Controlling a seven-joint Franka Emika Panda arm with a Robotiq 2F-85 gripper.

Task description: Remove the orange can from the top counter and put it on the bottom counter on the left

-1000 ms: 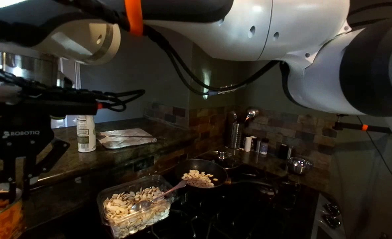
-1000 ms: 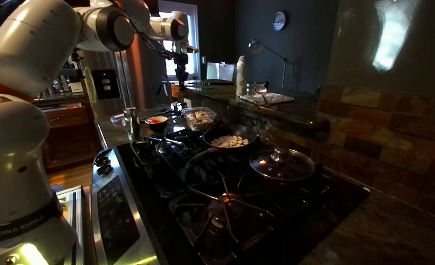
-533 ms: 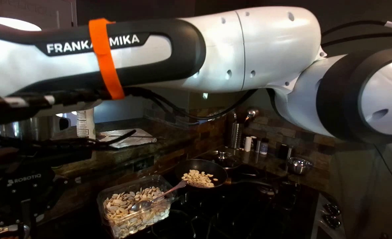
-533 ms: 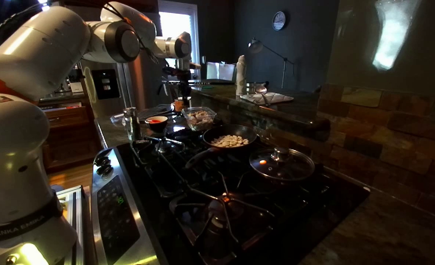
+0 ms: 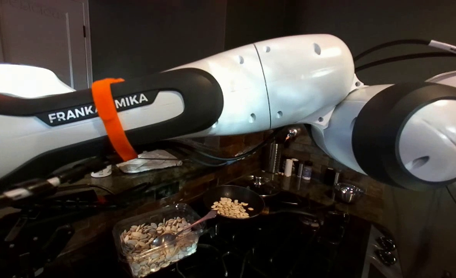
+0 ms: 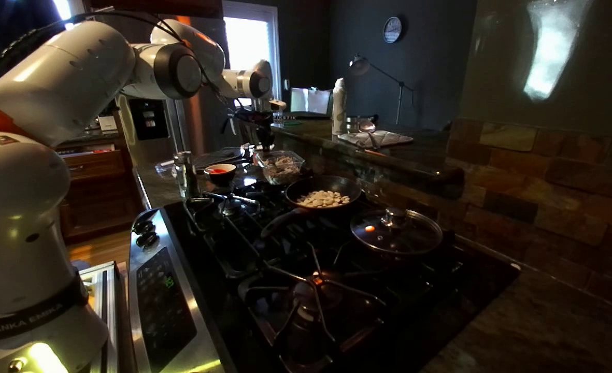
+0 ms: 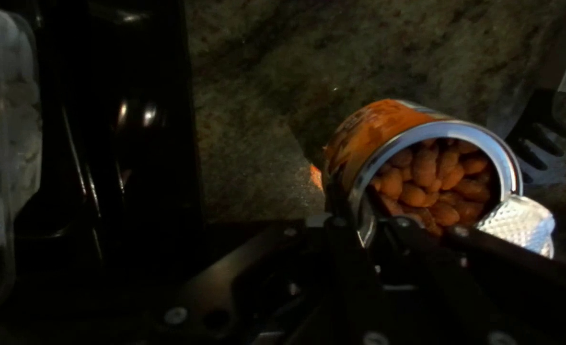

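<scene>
The can's (image 7: 369, 130) over the lower counter (image 7: 244, 120), can't tell if touching, gripper (image 7: 361, 215) clamped on one side of it. Kinda lopsided hold, so it could twist and spill nuts (image 7: 426, 184), or tip against that black utensil (image 7: 533, 129).

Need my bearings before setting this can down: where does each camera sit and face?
Wrist view: just above the claw, facing down at the bottom counter; claw shows, gripping the orange can.
In an exterior view: near the seed tub, facing the tiled wall; arm across the frame, claw dim lower left.
In an exterior view: at the opposite end of the cooktop, facing the window; base and arm at left, claw beyond.
Both exterior views share tub and frying pan.
</scene>
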